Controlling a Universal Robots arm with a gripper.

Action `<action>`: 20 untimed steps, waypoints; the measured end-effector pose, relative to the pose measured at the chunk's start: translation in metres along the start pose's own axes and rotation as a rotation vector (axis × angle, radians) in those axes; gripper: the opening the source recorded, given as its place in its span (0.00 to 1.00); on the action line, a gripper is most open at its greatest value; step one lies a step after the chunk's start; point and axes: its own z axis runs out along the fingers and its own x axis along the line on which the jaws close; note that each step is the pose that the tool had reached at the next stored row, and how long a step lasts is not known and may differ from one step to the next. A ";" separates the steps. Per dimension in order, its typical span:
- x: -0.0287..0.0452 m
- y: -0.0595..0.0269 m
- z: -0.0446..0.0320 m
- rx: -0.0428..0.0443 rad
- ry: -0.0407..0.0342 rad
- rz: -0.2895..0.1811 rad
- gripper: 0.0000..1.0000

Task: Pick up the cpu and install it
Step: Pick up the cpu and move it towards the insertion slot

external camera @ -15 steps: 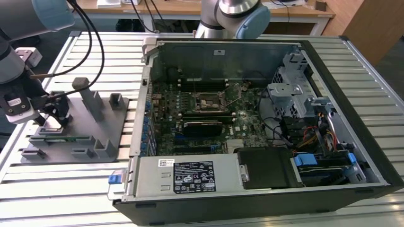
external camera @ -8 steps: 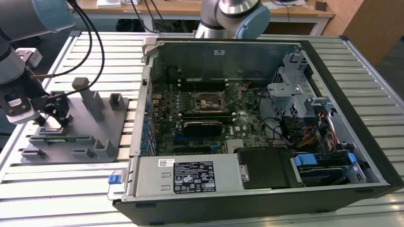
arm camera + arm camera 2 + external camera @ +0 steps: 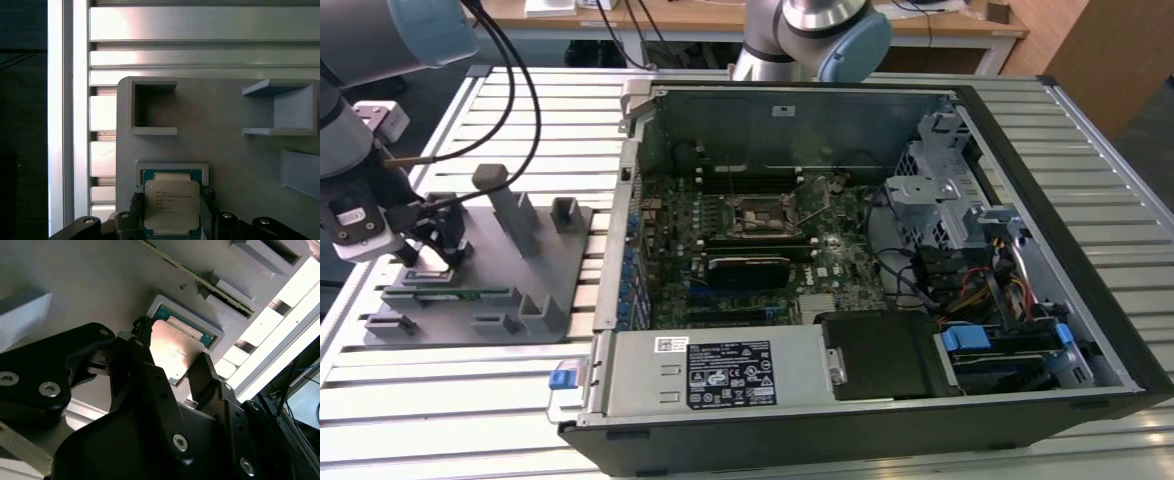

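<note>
The cpu (image 3: 171,207), a flat square chip with a silver-grey top, lies in a square pocket of the grey fixture plate (image 3: 235,165). My gripper (image 3: 171,196) reaches down over it, one black finger against each of two opposite edges, shut on the chip. In the second wrist view the cpu (image 3: 175,352) sits between the same fingers (image 3: 142,340), over the pocket's rim (image 3: 160,302). Whether it is lifted off the pocket floor I cannot tell. In the exterior view the gripper (image 3: 434,250) is at the fixture's left end, far from the motherboard's socket (image 3: 761,215).
An open computer case (image 3: 1014,150) lies on the slatted aluminium table (image 3: 454,400), to the exterior view's right of the fixture (image 3: 520,270). Upright grey posts (image 3: 500,195) and empty holders (image 3: 150,105) stand on the fixture. A second arm's base (image 3: 814,40) is behind the case.
</note>
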 end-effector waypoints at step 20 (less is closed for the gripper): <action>0.0003 0.0006 -0.0187 0.0011 -0.0004 0.000 0.54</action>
